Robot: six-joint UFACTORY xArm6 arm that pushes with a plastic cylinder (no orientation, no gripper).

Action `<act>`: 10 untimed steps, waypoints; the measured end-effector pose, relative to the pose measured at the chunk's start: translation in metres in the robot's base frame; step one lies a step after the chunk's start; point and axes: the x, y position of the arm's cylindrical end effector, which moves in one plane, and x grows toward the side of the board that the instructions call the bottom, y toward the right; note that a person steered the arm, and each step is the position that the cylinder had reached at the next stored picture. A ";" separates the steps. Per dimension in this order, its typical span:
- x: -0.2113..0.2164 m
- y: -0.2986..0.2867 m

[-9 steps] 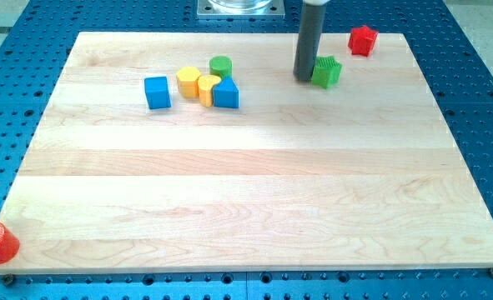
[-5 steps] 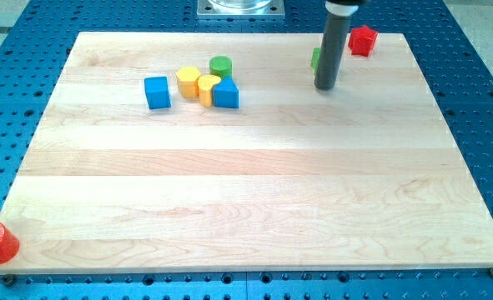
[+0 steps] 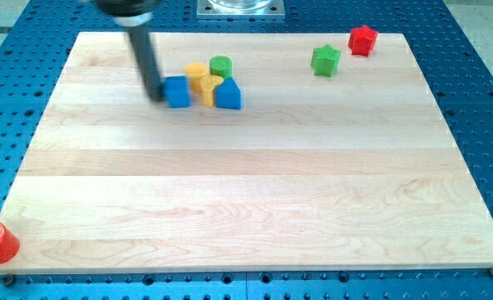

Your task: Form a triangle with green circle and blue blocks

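Pressing against the left side of the blue cube [image 3: 178, 92] — my tip [image 3: 158, 97], a bare rod, nothing held; green circle [image 3: 221, 66] far behind, blue triangle [image 3: 228, 95] right — yellow blocks [image 3: 203, 81] between.

Our tip [image 3: 157, 97] has swung from the green star [image 3: 325, 60] to nine o'clock of the blue cube [image 3: 177, 92], nudging it toward three o'clock.

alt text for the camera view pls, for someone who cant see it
My tip sits at the left side of a blue cube on a pale wooden board, beside two yellow blocks, a green cylinder and a blue triangular block. A green star-like block and red block lie top right.
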 end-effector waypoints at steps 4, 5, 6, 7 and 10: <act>0.008 0.144; 0.046 0.165; 0.039 0.226; 0.025 0.216; 0.007 0.145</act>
